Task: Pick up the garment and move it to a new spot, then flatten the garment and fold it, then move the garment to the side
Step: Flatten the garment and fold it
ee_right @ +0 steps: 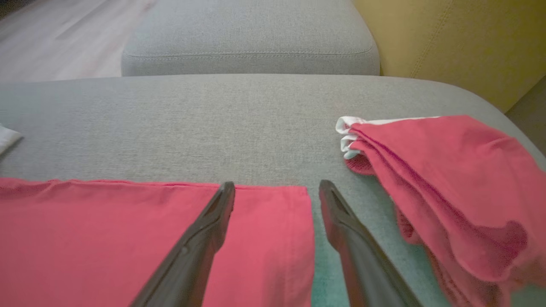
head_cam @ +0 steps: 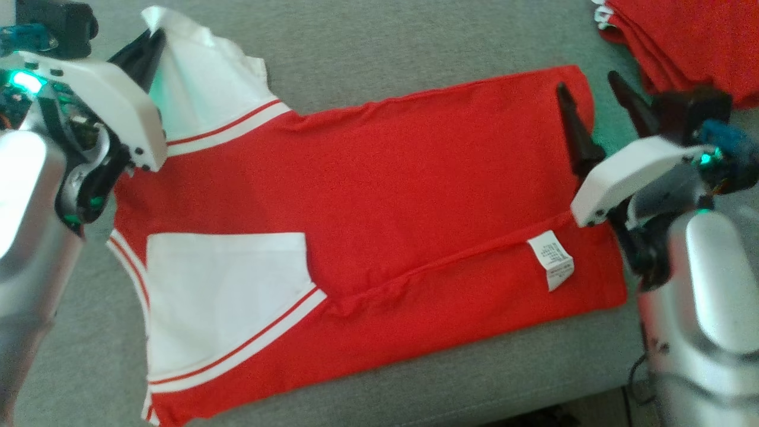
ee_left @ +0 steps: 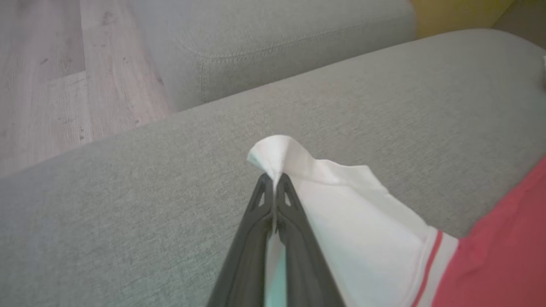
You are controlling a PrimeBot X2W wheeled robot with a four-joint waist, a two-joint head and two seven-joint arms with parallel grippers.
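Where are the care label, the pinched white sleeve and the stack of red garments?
care label (head_cam: 551, 260): head view, middle of the white tag.
white sleeve (ee_left: 279, 154): left wrist view, its raised tip.
stack of red garments (ee_right: 448, 170): right wrist view, top layer.

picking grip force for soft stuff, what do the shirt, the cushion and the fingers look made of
The shirt looks like matte knit cloth, perhaps cotton or a blend: it creases softly and has stitched hems.
The cushion looks like grey woven upholstery, matte, with a fine fleck in the weave.
The fingers seem to be dark hard plastic, smooth with a slight sheen and cut-out tips.
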